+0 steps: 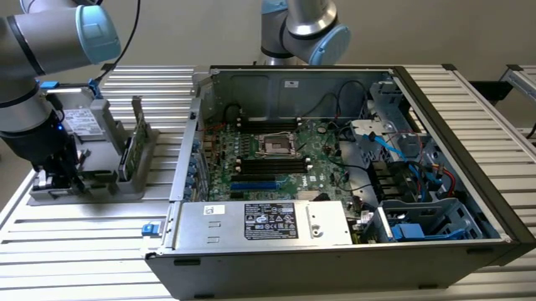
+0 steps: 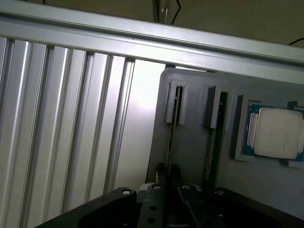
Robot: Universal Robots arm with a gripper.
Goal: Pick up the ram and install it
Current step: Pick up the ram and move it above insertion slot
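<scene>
Your gripper (image 2: pixel 168 175) sits with its fingers nearly together, seemingly clamped on the ram (image 2: pixel 170 137), which stands edge-on in the grey holder's (image 2: pixel 190 142) slot on the worktop (image 2: pixel 71 118).

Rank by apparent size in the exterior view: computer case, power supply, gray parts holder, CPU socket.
1. computer case, largest by far.
2-3. power supply and gray parts holder: about alike, and the arm hides part of the holder, so not ranked.
4. CPU socket, smallest.
</scene>
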